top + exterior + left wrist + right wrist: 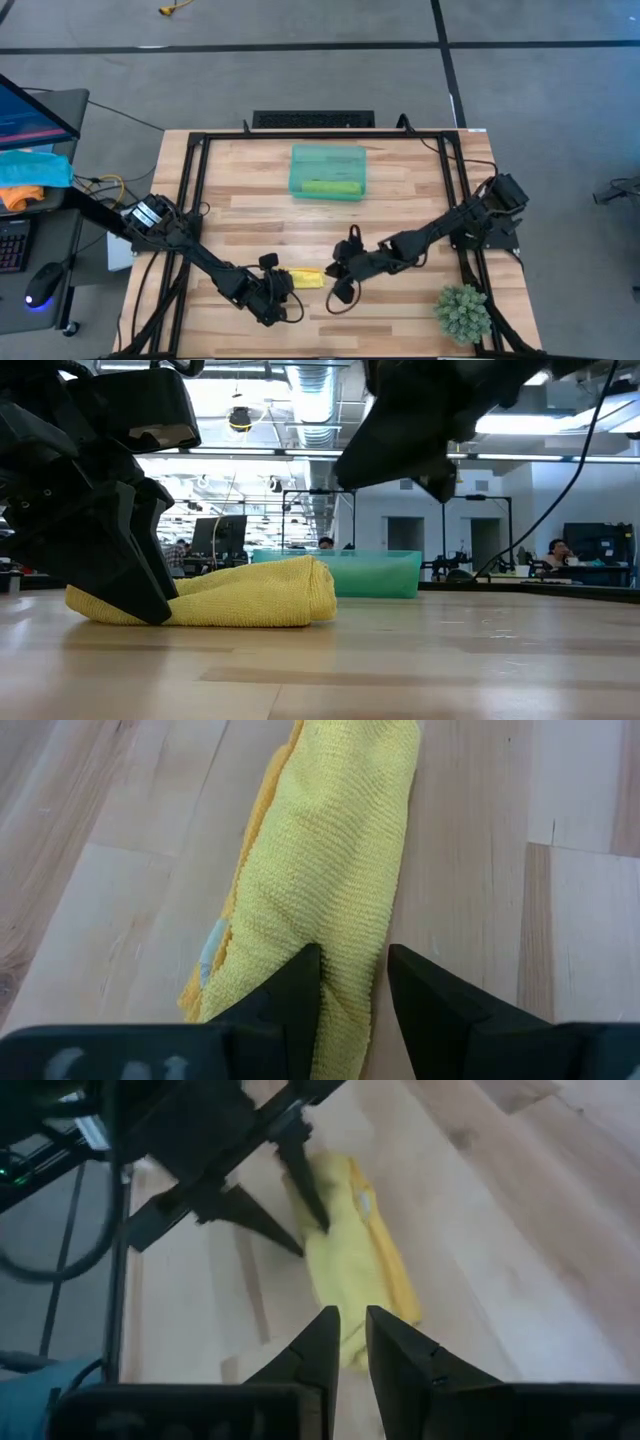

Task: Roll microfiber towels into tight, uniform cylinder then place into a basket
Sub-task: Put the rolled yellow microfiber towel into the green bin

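The yellow towel (308, 279) lies on the table as a loose roll near the front middle, shown in the low view as roll (250, 595). My left gripper (354, 982) is part open at the roll's left end. My right gripper (350, 1330) hangs above the table just right of the roll's other end; its fingers stand a narrow gap apart with nothing between them. In the low view it is raised clear of the cloth (400, 430). The teal basket (327, 160) stands at the far middle with a lime green rolled towel (330, 187) lying inside. My left gripper has one finger on the yellow roll's end (345, 960) and the other beside its edge. The fingers slant down from the table's near left and point along the roll. The roll lies on the table along its whole length, stretching away from the fingers.
A small green plant (462, 312) stands at the table's near right corner. Blue and orange cloths (30, 172) lie on a side desk left of the table. Bare wood stretches between the yellow roll and the basket.
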You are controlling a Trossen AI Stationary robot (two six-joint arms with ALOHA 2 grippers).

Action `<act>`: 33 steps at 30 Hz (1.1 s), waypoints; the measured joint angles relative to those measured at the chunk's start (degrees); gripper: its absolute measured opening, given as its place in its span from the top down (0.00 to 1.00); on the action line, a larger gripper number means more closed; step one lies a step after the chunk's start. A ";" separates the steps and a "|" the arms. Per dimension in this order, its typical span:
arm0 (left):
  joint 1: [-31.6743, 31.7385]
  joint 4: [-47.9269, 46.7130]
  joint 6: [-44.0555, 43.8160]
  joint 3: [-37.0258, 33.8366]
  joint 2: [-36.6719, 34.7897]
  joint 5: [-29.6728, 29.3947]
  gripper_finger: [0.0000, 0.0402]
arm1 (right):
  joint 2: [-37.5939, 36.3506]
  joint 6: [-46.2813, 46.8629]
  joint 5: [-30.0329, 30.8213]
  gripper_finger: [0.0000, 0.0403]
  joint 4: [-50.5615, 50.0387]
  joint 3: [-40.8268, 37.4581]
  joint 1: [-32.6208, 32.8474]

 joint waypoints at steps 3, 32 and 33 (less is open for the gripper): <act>-0.02 0.03 -0.11 0.00 0.00 -0.08 0.72 | 0.00 -1.86 -2.51 0.81 0.62 0.00 -1.79; -0.02 0.02 -0.07 0.15 0.00 -0.47 0.72 | 6.98 -5.66 -7.41 0.35 10.44 -0.24 -6.37; -0.02 -0.14 -0.07 0.15 0.00 -0.45 0.72 | 8.63 -5.67 -7.43 0.35 13.14 0.92 -6.18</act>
